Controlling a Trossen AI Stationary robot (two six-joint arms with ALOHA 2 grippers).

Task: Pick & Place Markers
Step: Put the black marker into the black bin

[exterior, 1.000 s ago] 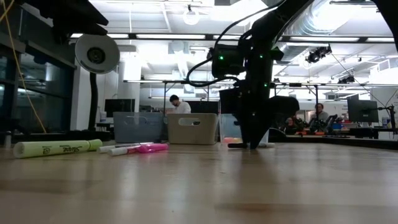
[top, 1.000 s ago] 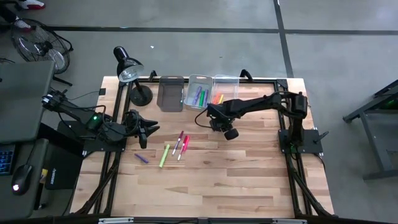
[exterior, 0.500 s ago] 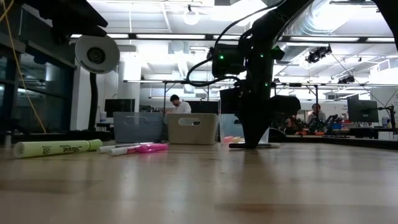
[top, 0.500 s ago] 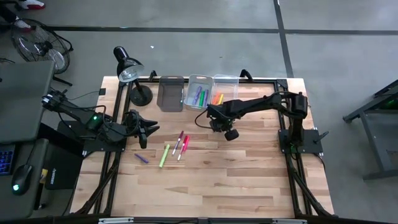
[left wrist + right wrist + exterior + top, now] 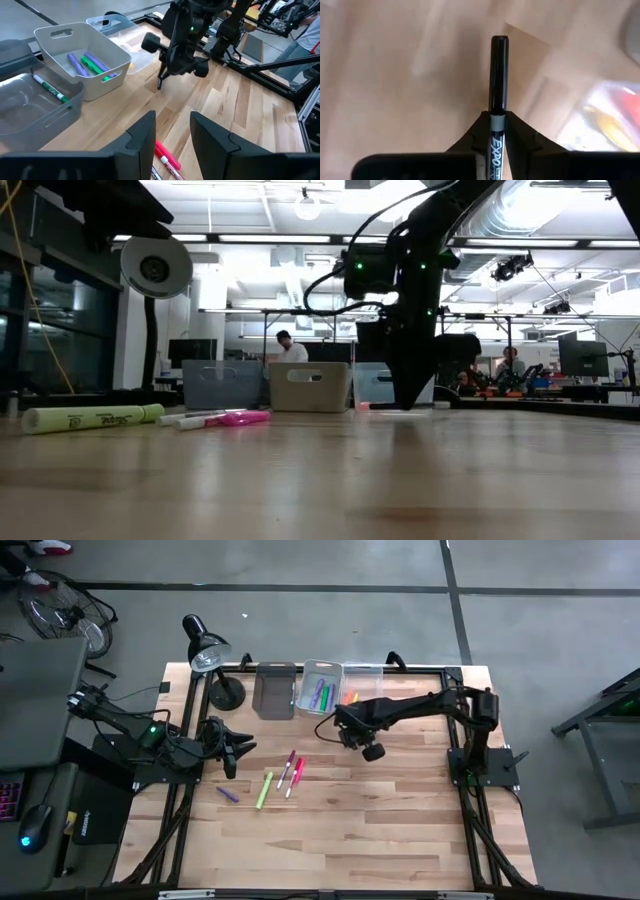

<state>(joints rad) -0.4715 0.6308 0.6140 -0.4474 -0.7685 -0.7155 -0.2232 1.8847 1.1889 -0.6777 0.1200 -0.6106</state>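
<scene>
I have the right gripper [image 5: 498, 131] closed on a black-capped Expo marker [image 5: 498, 75], its fingers pinching the barrel near the label so the capped end sticks out ahead. From above, that gripper [image 5: 352, 736] sits near the far edge of the surface [image 5: 400, 830], just in front of the clear bin [image 5: 363, 671] that already holds orange and yellow markers.

My judgement is that the step in hand is the lift and carry to a bin. To do it well I would raise the marker level, clear the bin's near wall before moving across, and let go only once the whole barrel is over the opening, since the long overhang could catch the rim.

The left gripper [image 5: 170, 132] waits near the left edge, fingers moderately parted and holding nothing.

Still loose mid-surface are a red marker [image 5: 296, 777], a pink one [image 5: 287, 769], a lime highlighter [image 5: 264, 789] and a purple marker [image 5: 228, 794]. The white bin [image 5: 80, 60] holds purple and green ones; the grey bin [image 5: 275, 689] has a green pen.
</scene>
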